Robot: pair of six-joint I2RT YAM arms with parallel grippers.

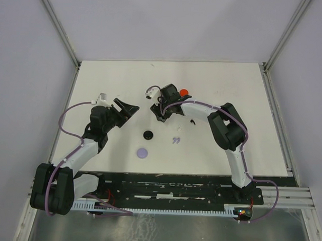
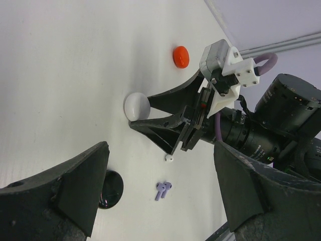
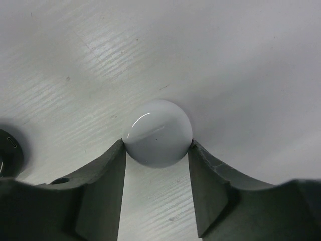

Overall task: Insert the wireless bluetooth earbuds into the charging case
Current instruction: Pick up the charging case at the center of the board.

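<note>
Right claw (image 3: 156,144) around white round case (image 3: 159,129)

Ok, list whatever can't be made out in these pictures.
- White round case: top view, hidden under the right gripper; underside and any seam unseen in both wrist views.
- Black round case: left wrist, half behind a finger of the left gripper; right wrist, cut off by the left edge.
- Lavender earbuds and white earbud: too small everywhere to tell left from right.
</note>
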